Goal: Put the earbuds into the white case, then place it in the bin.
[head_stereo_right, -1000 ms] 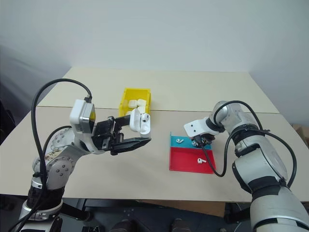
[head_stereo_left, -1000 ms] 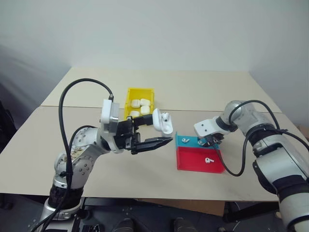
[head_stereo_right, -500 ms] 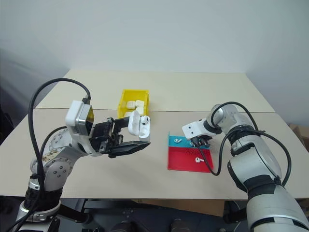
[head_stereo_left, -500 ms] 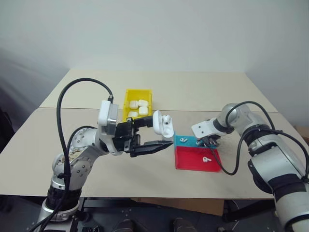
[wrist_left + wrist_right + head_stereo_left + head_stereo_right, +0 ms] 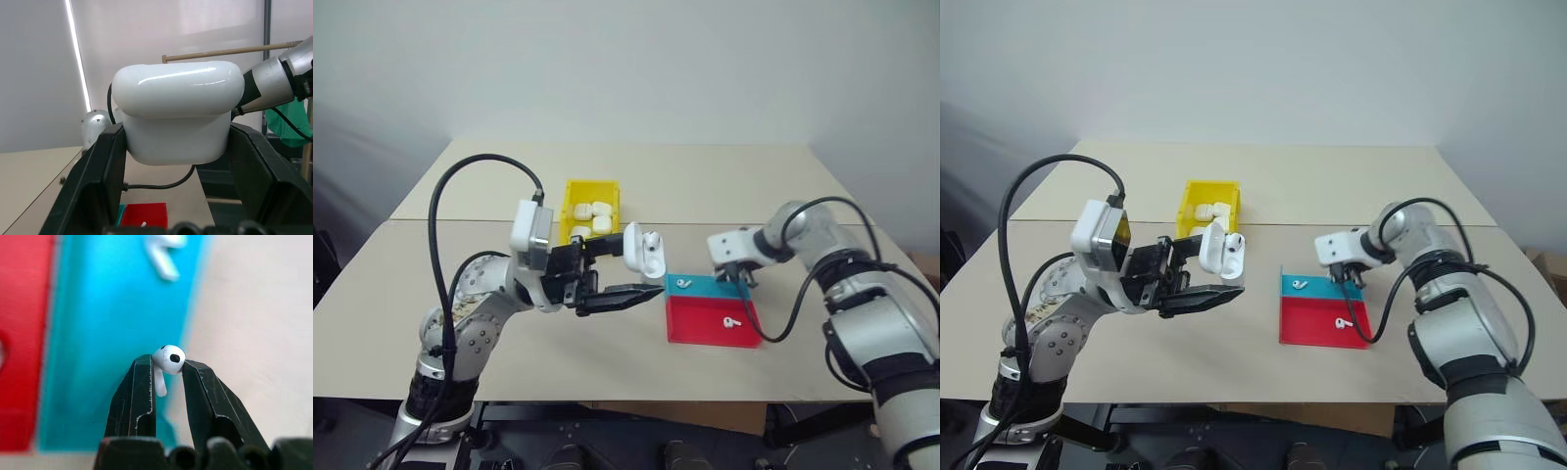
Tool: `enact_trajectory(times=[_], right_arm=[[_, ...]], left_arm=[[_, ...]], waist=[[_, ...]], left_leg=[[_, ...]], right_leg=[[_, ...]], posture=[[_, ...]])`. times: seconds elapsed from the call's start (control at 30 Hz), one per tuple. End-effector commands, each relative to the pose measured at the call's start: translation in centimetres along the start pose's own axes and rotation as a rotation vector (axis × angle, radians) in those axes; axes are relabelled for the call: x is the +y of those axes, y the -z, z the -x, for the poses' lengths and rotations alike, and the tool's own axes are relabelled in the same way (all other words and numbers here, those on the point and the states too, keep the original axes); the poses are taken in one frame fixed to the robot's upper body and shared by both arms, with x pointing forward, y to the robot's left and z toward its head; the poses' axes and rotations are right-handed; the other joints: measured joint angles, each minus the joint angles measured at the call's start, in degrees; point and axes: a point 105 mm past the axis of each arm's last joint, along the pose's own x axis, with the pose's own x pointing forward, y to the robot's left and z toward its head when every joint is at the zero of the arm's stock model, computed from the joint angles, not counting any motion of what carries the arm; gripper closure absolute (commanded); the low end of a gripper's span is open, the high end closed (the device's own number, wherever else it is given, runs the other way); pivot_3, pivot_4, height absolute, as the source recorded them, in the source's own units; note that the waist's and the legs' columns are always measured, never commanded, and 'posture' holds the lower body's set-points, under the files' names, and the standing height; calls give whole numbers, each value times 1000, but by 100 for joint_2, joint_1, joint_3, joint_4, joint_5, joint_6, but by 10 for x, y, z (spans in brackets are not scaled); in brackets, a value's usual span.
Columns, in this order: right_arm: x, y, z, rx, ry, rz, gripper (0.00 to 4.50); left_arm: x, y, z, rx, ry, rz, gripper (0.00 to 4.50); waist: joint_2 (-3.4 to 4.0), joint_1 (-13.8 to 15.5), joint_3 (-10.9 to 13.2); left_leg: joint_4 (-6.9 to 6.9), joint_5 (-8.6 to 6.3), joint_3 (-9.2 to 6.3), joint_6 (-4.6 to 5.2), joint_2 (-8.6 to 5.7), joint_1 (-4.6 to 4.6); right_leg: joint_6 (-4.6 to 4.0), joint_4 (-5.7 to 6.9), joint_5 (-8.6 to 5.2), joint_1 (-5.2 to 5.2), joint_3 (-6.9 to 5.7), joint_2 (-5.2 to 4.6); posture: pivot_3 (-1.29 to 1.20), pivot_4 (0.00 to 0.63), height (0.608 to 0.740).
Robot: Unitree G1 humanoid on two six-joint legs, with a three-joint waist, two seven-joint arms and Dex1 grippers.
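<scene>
Left wrist view: gripper hides part of the tray [image 5: 144,215].

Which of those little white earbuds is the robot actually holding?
The earbud pinched at the tips of the right pincer, lifted above the tray. The other two lie loose on the tray: one on the blue part, one on the red.

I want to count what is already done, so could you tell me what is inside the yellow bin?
Several white cases lie inside the yellow bin, bunched toward its near end. The near wall and the left gripper's held case cover the bottom edge, so the exact count is unclear.
</scene>
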Motion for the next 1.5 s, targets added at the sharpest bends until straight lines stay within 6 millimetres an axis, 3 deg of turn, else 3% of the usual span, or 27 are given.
enact_trajectory(times=[0.03,0.27,0.37,0.5,0.63,0.83,1.5], right_arm=[[-3,-33,44,-252,153,-151,3850],[49,-102,119,-889,273,-622,3850],[76,-128,137,-1126,263,-724,3850],[97,-154,149,-1271,248,-771,3850],[101,-174,149,-1298,198,-812,3850],[99,-186,149,-1301,159,-831,3850],[102,-183,129,-1138,150,-768,3850]], left_arm=[[-2,-8,-6,-27,58,-16,1733],[8,-4,-9,-25,73,8,1733],[11,-1,-12,-24,82,20,1733],[14,2,-16,-27,102,32,1733],[18,2,-20,-36,116,40,1733],[20,4,-20,-35,126,48,1733],[19,6,-14,-21,113,29,1733]], waist=[[0,60,0],[3,123,0],[-1,117,-3],[1,99,-4],[1,78,-4],[0,88,-4],[-1,106,-3]], left_leg=[[-1,-1,-1,0,0,0],[2,-3,-7,1,0,-7],[12,-3,-13,1,2,7],[19,-2,-13,3,2,7],[19,-2,-12,4,2,2],[17,-1,-14,7,0,-9],[17,-1,-15,7,2,-12]], right_leg=[[-1,-2,-1,1,-1,0],[-1,7,-5,-1,-5,0],[8,11,-11,17,-12,2],[-29,12,-26,14,-9,0],[-30,6,-26,12,-5,1],[-29,-6,-27,10,-4,1],[-28,-13,-28,8,-6,1]], posture=[[0,150,740],[0,150,740],[0,150,740],[0,150,740],[0,150,740],[0,150,740],[0,150,740]])
